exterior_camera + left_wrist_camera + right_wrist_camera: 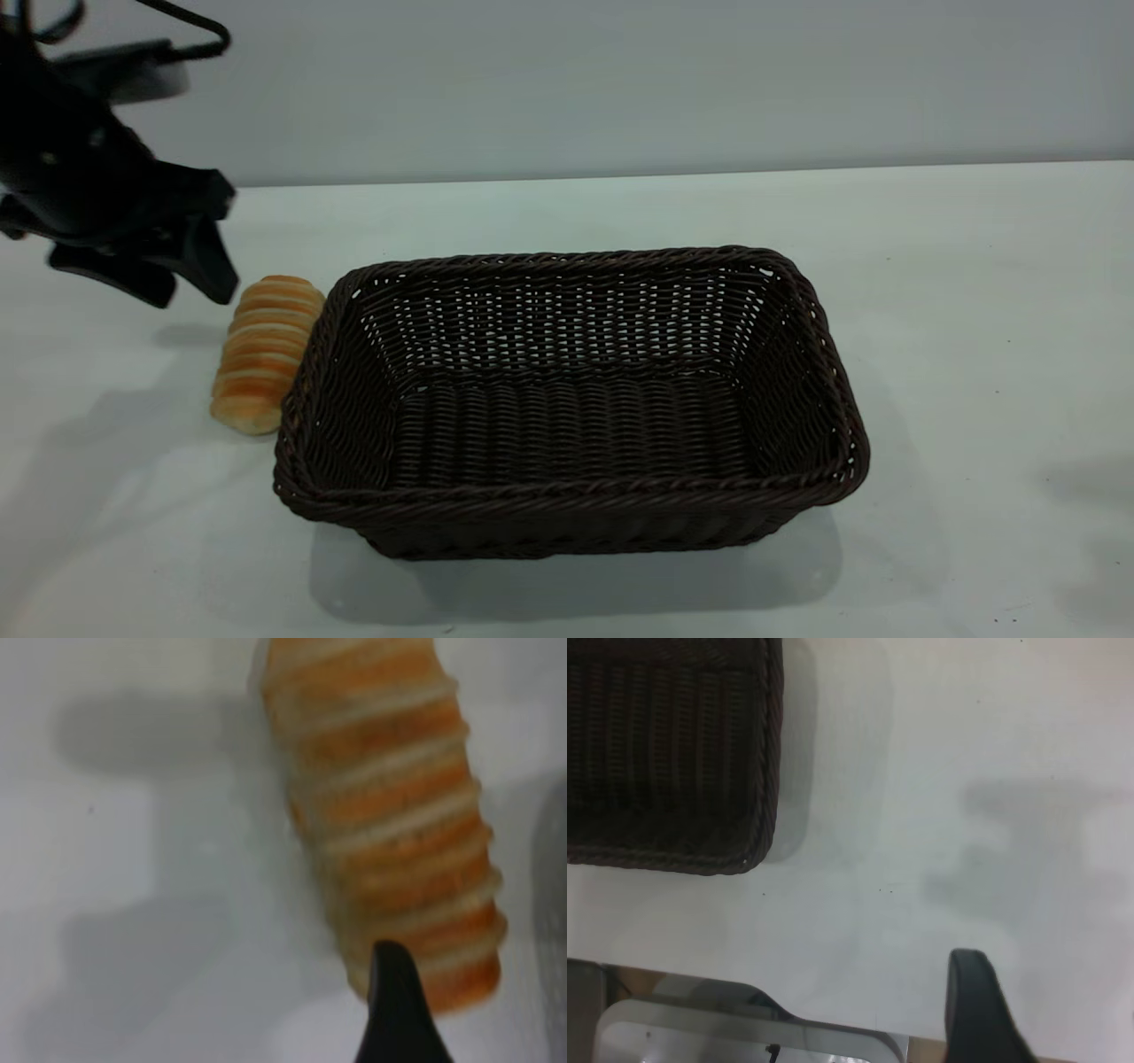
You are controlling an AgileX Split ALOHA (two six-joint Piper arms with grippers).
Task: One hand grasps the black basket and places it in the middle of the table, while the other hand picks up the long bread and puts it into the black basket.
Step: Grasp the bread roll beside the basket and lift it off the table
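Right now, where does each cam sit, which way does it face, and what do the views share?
Exterior: off-rig, facing the same way as the arms, angled down at the table; sees black basket, long bread, left gripper open above the bread.
Left wrist: on the left arm, looking down at the bread; one fingertip shows.
Right wrist: on the right arm, looking down at the basket's corner and bare table; one fingertip shows.
Shared: bread in exterior and left wrist; basket in exterior and right wrist.
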